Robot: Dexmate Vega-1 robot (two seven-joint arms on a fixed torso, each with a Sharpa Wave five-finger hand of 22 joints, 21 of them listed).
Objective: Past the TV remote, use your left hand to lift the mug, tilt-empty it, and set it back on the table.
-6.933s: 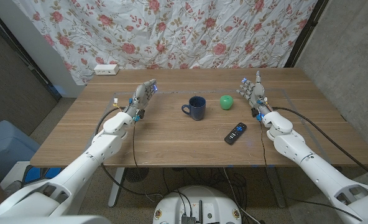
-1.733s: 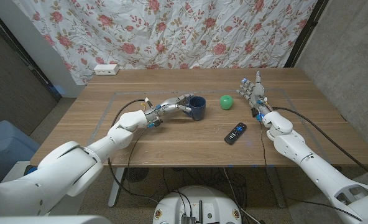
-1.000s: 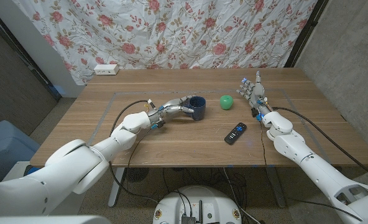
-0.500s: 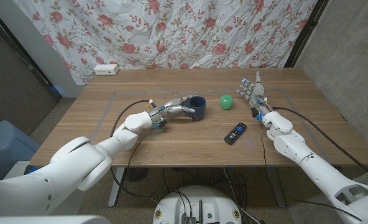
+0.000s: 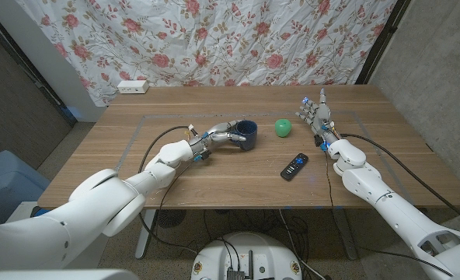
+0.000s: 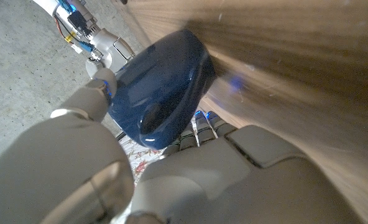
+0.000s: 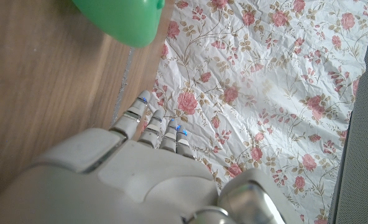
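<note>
Head view: the left hand (image 5: 218, 134) is open at the blue mug (image 5: 245, 134) mid-surface, beyond the TV remote (image 5: 294, 166); the right hand (image 5: 315, 113) stands apart, fingers spread upward. Left wrist view: fingers (image 6: 91, 102) are open beside the mug's wall. Right wrist view: straight fingers (image 7: 134, 115) near a green ball (image 7: 125, 18).

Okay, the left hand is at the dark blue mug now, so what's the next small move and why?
Probably closing the fingers on the mug. The left hand seems still open at the dark blue ceramic mug on its handle side, and the mug looks still on the wooden table. It should clear the table before any tilt.
</note>
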